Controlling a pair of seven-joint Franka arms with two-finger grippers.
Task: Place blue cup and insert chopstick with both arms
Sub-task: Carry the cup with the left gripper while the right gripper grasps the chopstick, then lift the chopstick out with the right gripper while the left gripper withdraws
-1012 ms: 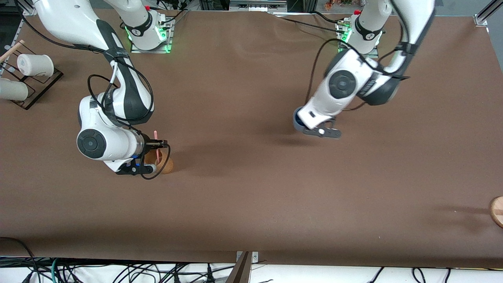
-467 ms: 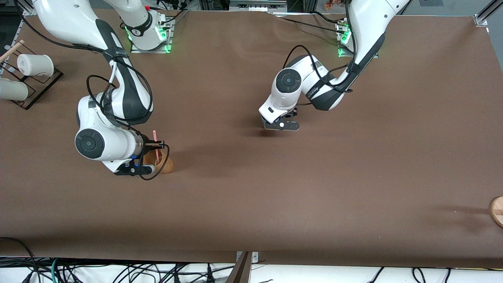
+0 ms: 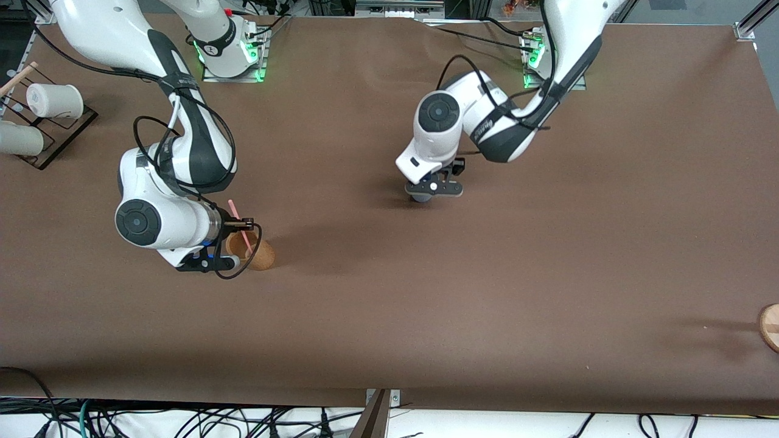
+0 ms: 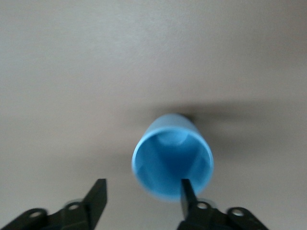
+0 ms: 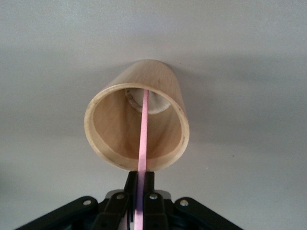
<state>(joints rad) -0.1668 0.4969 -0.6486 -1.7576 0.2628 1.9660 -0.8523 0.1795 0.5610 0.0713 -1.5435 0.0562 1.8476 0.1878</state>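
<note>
The blue cup [image 3: 417,197] [image 4: 172,155] stands upright on the brown table near its middle, mostly hidden under my left gripper [image 3: 433,188] [image 4: 143,191]. That gripper is open; one finger [image 4: 187,191] overlaps the cup's rim, the other stands well clear. Toward the right arm's end, my right gripper [image 3: 243,228] [image 5: 140,179] is shut on the pink chopstick [image 3: 233,208] [image 5: 143,139]. The stick leans, its lower end down inside a tan cup [image 3: 258,255] [image 5: 139,122].
Two white cups [image 3: 55,100] [image 3: 18,139] lie on a dark rack at the right arm's end of the table. A round wooden piece [image 3: 770,325] shows at the edge by the left arm's end.
My left arm carried the blue cup toward the table's middle, then opened and let go of it. My right gripper closed on the chopstick, which now leans more.
</note>
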